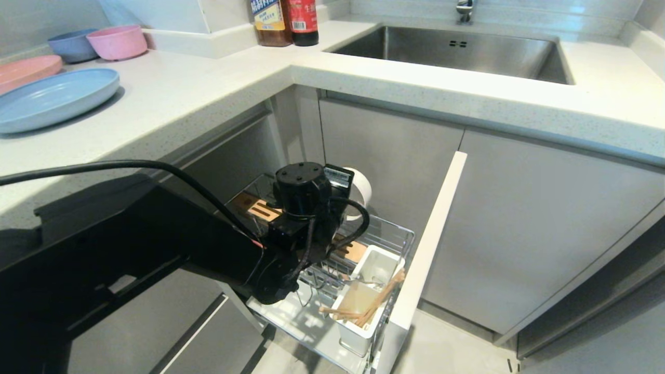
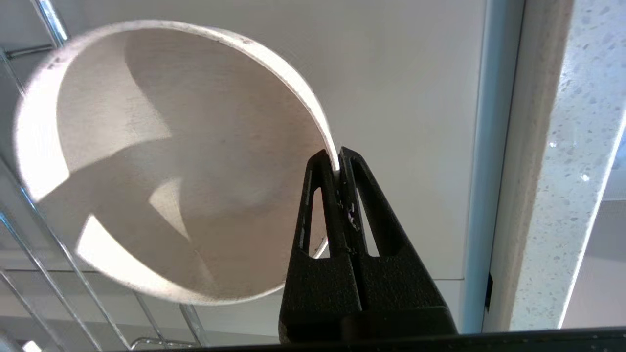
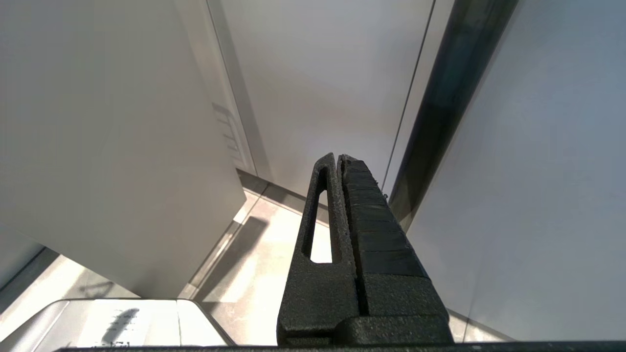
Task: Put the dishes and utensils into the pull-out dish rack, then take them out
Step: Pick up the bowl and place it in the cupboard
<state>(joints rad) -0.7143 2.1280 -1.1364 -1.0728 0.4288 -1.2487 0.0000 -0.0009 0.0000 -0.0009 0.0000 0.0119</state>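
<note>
The left end effector point(image 2: 337, 161) is clamped on the rim of the off-white bowl point(image 2: 171, 161), one finger inside the rim and one outside, and holds it tipped on edge over the back part of the pull-out dish rack point(image 1: 400, 234). Whether the bowl rests in the wires or hangs just clear of them cannot be told, so this could be either the loading or the unloading half of the job; the chopsticks point(image 1: 374, 306) already lie in the white utensil holder point(image 1: 363, 332), which suggests the rack is at least partly filled. The next move calls for a steady, mostly vertical path, since a thin rim grip on a tilted bowl can slip or swing. The rack's chrome wires sit close around the bowl, and the pale front panel point(image 1: 431, 234) and the tabletop point(image 1: 208, 93) edge overhead narrow the way. On the tabletop, well apart, lie a light-blue plate point(image 1: 52, 98), a pink plate, two small bowls point(image 1: 98, 44) and two bottles point(image 1: 286, 21) beside the sink point(image 1: 563, 67). The right end effector point(image 3: 340, 161) hangs idle by the cabinet fronts, fingers pressed together, holding nothing.
</note>
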